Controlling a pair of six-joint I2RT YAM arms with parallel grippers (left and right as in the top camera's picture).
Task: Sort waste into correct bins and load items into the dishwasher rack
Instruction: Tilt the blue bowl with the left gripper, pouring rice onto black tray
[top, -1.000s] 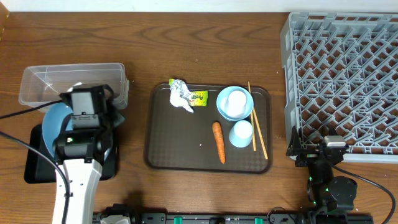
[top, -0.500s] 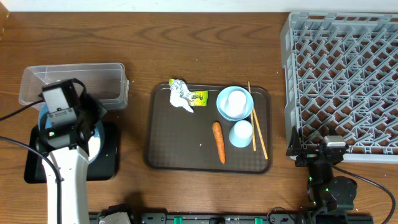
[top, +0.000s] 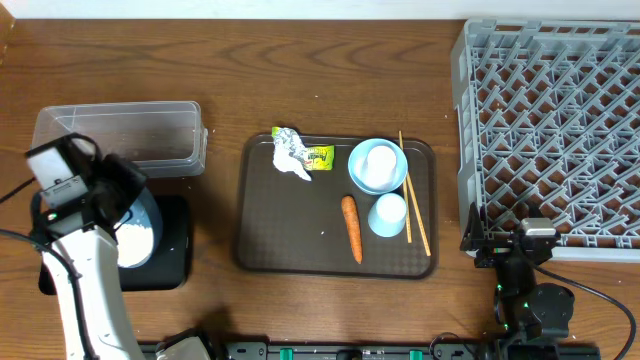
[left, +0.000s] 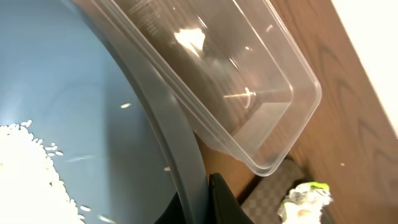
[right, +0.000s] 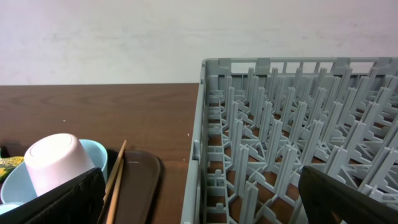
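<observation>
My left gripper (top: 118, 188) is shut on the rim of the large dark-blue bowl (top: 152, 212), holding it over the black tray (top: 178, 262). White rice (top: 133, 240) lies in the bowl. In the left wrist view my fingers (left: 202, 200) pinch the bowl's rim (left: 155, 124), with rice (left: 25, 171) at lower left and the clear tub (left: 249, 93) just beyond. My right gripper (right: 199, 196) is open and empty by the grey rack's (top: 550, 130) front left corner. The carrot (top: 351, 228), wrapper (top: 291, 153), yellow-green packet (top: 320, 157), small light-blue bowl (top: 396, 172), cup (top: 388, 214) and chopsticks (top: 414, 208) lie on the brown tray.
The clear tub (top: 120, 135) stands behind the black tray at far left. The brown serving tray (top: 290, 225) sits mid-table. A pale cup (top: 378, 162) stands upside down inside the small bowl. The rack's wall (right: 200, 149) is close in front of my right gripper.
My left arm has swung left with the dark-blue bowl. The bowl has come round over the black tray and its rice now shows. The right arm has not moved.
</observation>
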